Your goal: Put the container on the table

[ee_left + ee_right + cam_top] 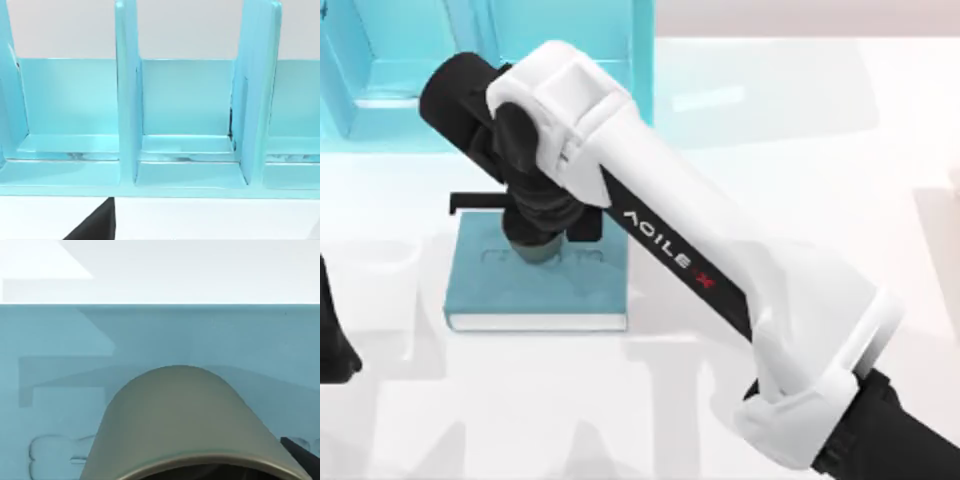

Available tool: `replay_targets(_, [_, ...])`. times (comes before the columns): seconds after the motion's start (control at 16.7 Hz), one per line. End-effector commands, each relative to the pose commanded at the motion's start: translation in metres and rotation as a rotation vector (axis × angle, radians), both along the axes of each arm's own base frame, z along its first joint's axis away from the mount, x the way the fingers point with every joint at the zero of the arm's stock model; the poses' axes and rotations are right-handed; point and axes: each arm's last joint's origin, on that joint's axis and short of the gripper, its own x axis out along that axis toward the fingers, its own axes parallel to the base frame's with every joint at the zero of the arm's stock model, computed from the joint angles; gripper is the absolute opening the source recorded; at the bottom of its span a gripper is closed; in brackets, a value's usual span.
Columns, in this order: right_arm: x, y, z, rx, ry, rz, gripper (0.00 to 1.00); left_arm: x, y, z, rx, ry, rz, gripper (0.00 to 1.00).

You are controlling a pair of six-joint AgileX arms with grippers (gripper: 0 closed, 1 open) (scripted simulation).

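The olive-brown container (pixel 534 254) stands on the teal book (pixel 535 295) at the table's (pixel 520 400) left middle. My right arm reaches across from the lower right, and its gripper (pixel 535 238) hangs straight over the container, hiding most of it. In the right wrist view the container (pixel 185 420) looms very near, with the book's cover (pixel 200 335) behind it and the white table (pixel 200 270) beyond. A dark bit of the gripper shows beside the container's rim. My left arm (pixel 332 335) is parked at the left edge.
A light-blue shelf unit (pixel 380 70) stands at the back left, just behind the book. Its upright dividers and open bays (pixel 180 100) face the left wrist camera. Bare white tabletop spreads to the front and right of the book.
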Motion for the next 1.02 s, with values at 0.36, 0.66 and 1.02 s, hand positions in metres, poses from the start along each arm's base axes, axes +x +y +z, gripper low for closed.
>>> replay_targets(0.36, [-0.002,0.001,0.002,0.004,-0.002,0.003,0.0,0.0,0.0,0.0,0.0,0.0,0.0,1.0])
replay_targets(0.66, [0.0,0.004,0.02,0.006,-0.005,0.008,0.0,0.0,0.0,0.0,0.0,0.0,0.0,1.0])
replay_targets(1.02, [-0.002,0.001,0.043,-0.005,0.004,0.005,0.0,0.0,0.0,0.0,0.0,0.0,0.0,1.0])
